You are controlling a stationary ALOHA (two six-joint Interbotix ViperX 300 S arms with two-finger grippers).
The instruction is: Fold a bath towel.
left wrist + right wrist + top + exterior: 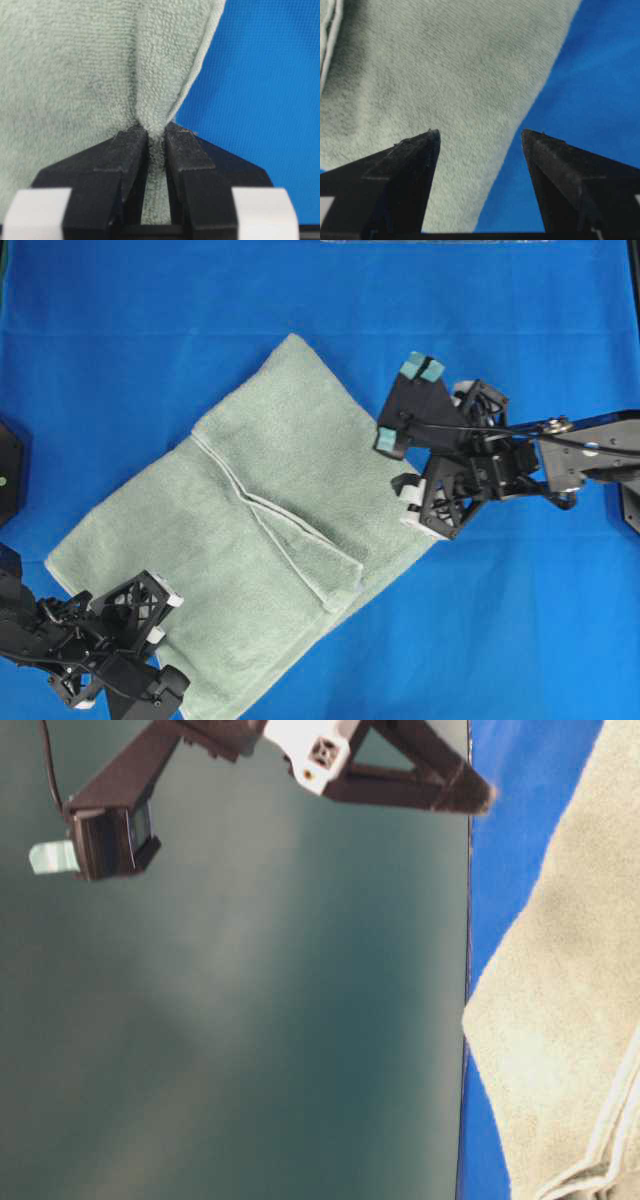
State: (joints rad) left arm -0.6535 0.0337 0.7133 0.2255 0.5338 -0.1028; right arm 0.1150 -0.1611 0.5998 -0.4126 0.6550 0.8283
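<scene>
I am looking at one bath towel (270, 540), sage green and partly folded, lying diagonally across the middle of the surface, with two arms working at it. My left gripper (156, 142) is sitting at the towel's lower left end with its jaws pinching a raised fold of the terry beside the edge, while my right gripper (480, 137) is hovering over the towel's right edge with its jaws spread and nothing between them. One bright blue cloth (520, 360) is covering the whole surface.
</scene>
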